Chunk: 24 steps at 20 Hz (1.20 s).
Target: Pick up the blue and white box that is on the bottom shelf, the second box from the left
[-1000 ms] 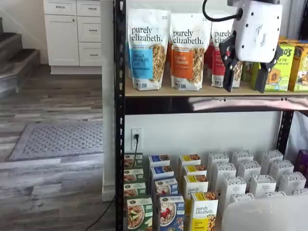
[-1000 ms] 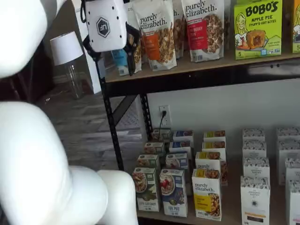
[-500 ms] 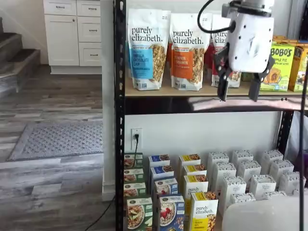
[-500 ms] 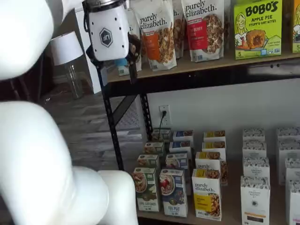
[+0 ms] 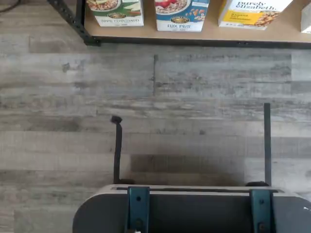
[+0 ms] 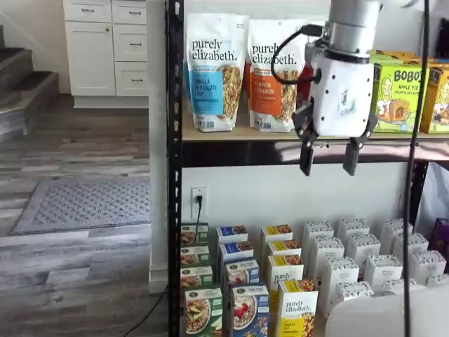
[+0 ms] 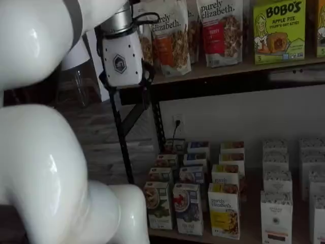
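The gripper point(image 6: 327, 163) hangs in front of the tan shelf's point(image 6: 245, 133) edge, white body above, two black fingers point(image 6: 306, 156) pointing down with a plain gap between them and nothing in that gap: it is released. From it, the blue box point(image 6: 250, 309) lies at about 7 o'clock, well below and apart. In the other shelf view the gripper point(image 7: 131, 100) sits at the rack's black post point(image 7: 118, 127), and the blue box point(image 7: 187, 208) is at about 5 o'clock from it, again far down.

The blue box stands upright at the front edge of the bottom shelf point(image 7: 244, 236). A green box point(image 6: 203, 312) is just beside it at 9 o'clock, a yellow box point(image 6: 297, 307) at 3 o'clock. More boxes of the same colours line up behind each of them, and rows of white boxes point(image 6: 361, 249) fill the shelf farther toward 3 o'clock.

The wrist view looks down on grey plank floor point(image 5: 155, 126). It catches the lower parts of the green box point(image 5: 119, 12), the blue box point(image 5: 181, 14) and the yellow box point(image 5: 250, 13), side by side along the bottom shelf's point(image 5: 194, 35) front lip. Both fingers can be made out there.

On the tan shelf stand granola bags point(image 6: 215, 70), and green cartons point(image 6: 400, 95) at 3 o'clock of the gripper. The arm's white bulk point(image 7: 45, 152) fills the near side of one shelf view.
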Available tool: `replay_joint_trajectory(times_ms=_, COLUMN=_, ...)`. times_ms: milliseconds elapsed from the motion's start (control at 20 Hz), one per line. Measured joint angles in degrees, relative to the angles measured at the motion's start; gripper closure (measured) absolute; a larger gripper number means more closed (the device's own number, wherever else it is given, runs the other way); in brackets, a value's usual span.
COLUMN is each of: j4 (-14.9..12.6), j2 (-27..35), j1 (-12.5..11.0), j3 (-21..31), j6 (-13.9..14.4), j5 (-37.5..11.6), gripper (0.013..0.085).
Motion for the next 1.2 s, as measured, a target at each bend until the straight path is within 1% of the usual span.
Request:
replay_joint_trajectory(times_ms=150, j4=-0.25, j2=0.34, j1=0.74, j3=2.75, j6=0.60, j5=-3.07, gripper=0.0130)
replay_joint_trajectory(times_ms=600, j4=-0.37, j2=2.28, j1=1.89, j3=11.32, j6=1.40, j5=-13.55, gripper=0.0130)
replay_joint_trajectory(times_ms=1050, j4=-0.01, j2=4.41, j1=1.47, j3=18.67, j6=0.51, j5=-24.21, gripper=0.0130)
replay_joint_trajectory(times_ms=1200, j4=0.24, j2=5.48, j1=1.67, j3=20.45, j6=0.49, j5=-27.22, gripper=0.0130)
